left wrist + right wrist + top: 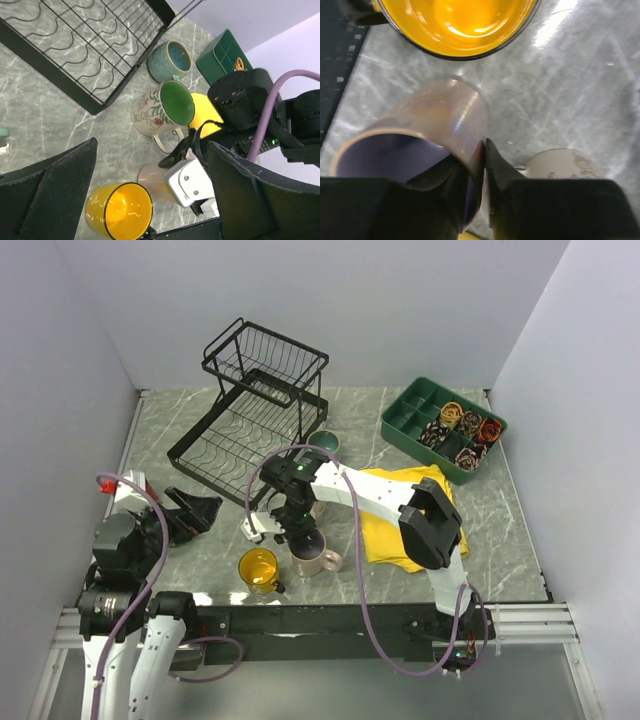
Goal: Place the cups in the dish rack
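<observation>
Pinching the lilac-beige mug [445,120] by its wall, one finger inside and one outside, we give our right gripper [485,150] a hold fit to lift it from the near table [510,530] toward the dish rack [250,410] behind, while our left gripper [195,512] rests spread wide.

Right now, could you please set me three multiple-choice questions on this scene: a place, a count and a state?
1. Where does the yellow mug stand?
A. in the rack; B. on the cloth; C. on the table beside the beige mug
2. How many mugs are in view?
A. four; B. two; C. six
3. The right gripper is:
A. wide open; B. shut on the beige mug's rim; C. holding a cloth
Key: C, it stands on marble next to the beige one; A, yellow, beige, a flowered mug and a teal mug; B, its fingers pinch the mug's wall.
</observation>
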Controlling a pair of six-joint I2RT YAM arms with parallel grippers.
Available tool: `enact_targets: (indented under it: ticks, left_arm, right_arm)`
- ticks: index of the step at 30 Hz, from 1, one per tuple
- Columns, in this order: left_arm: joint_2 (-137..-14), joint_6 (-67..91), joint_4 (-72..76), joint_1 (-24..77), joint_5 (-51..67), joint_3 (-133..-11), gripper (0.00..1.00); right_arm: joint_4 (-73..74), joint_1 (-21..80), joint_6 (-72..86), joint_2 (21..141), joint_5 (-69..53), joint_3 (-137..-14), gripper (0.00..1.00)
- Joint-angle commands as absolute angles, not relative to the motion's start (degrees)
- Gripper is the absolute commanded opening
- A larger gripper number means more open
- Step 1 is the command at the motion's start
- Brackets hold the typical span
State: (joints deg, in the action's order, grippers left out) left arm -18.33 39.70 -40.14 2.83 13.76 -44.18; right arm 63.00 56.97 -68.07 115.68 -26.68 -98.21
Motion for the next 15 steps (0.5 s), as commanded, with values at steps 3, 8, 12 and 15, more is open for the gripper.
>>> enact_targets:
  ticks: [3, 8, 12, 15]
  left_arm:
    - [-16.4, 40.9, -34.6, 2.9, 19.9, -40.5, 0.96]
    - [-16.5, 42.8, -30.2, 2.9, 26.4, -37.9, 0.96]
    - [-19.2, 46.2, -21.0, 2.9, 37.0, -35.9, 0.96]
    - [-22.4, 46.8, -16.1, 3.0, 41.6, -36.8, 0.96]
  right_arm:
    - [60.1, 57.1, -68.3, 111.3, -26.2, -93.8, 0.08]
    - [57.5, 57.0, -64.6, 106.0, -26.6, -89.7, 0.0]
    - [56.4, 56.3, -57.1, 100.0, -25.8, -87.5, 0.0]
    - [56.3, 55.6, -48.9, 97.0, -24.1, -87.2, 0.0]
